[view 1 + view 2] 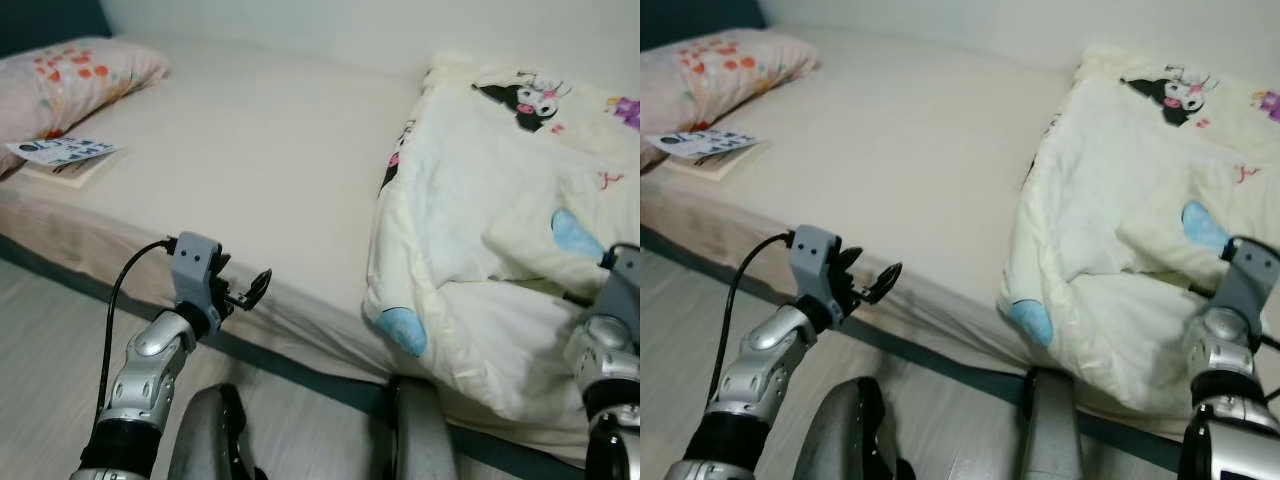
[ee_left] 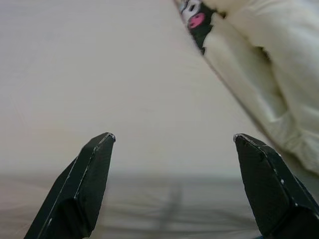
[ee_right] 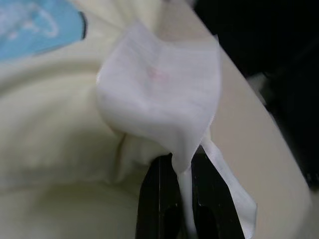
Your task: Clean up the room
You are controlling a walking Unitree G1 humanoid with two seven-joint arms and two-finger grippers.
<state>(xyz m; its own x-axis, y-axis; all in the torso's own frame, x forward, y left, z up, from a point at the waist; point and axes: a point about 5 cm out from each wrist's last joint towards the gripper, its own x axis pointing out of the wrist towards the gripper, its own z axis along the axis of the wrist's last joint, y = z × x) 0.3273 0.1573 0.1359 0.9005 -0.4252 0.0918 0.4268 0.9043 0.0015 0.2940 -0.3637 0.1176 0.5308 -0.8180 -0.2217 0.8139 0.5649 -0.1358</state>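
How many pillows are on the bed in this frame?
1. The floral pillow lies at the bed's far left corner, beside a booklet. The bunched cartoon-print comforter covers the bed's right side and could hide another.

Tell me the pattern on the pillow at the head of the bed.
Pale pink pillow with red-orange flower-like blotches, clearest in the right eye view.

Left claw (image 2: 172,144) raised, fingers spread wide; right claw (image 3: 182,164) seemingly pinched closed, its arm raised.
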